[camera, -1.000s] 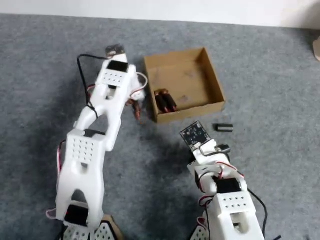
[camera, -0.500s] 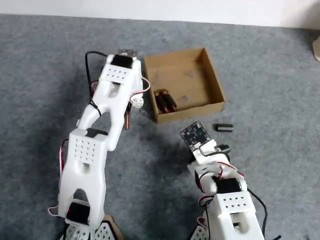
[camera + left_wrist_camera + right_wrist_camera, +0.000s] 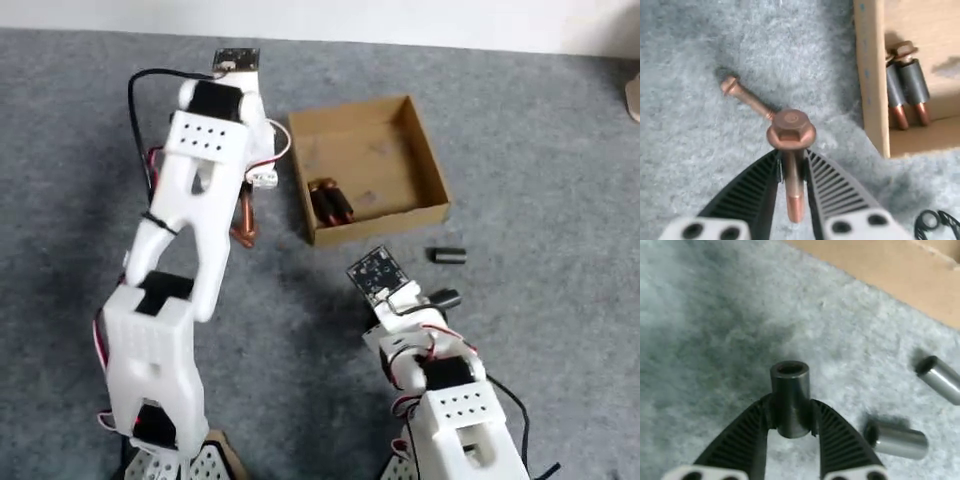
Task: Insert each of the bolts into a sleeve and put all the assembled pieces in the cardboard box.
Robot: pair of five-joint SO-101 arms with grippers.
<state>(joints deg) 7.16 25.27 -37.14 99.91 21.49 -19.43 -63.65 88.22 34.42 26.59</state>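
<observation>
Bolt (image 3: 790, 132) clamped in left gripper (image 3: 791, 159), sleeve (image 3: 790, 385) in right gripper (image 3: 791, 406); wrist view shows 2 loose sleeves (image 3: 897, 440) (image 3: 940, 379).

Two loose copper-coloured hex-head metal bolts (image 3: 790, 132) (image 3: 745, 95), three bare dark grey cylindrical metal sleeves (image 3: 790, 400) (image 3: 897, 440) (image 3: 940, 377), two assembled bolt-in-sleeve pieces (image 3: 894, 90) (image 3: 914, 82), one brown open cardboard box (image 3: 872, 75), two white plastic robot arms (image 3: 190, 200) (image 3: 450, 410)

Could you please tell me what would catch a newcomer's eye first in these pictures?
The left arm's jaws grip a copper-coloured hex-head bolt above the grey carpet, just beside the open brown cardboard box. The right arm's jaws clamp a dark grey metal sleeve near that box's front wall. Two sleeved bolts lie side by side in the box's corner nearest the left arm.
</observation>
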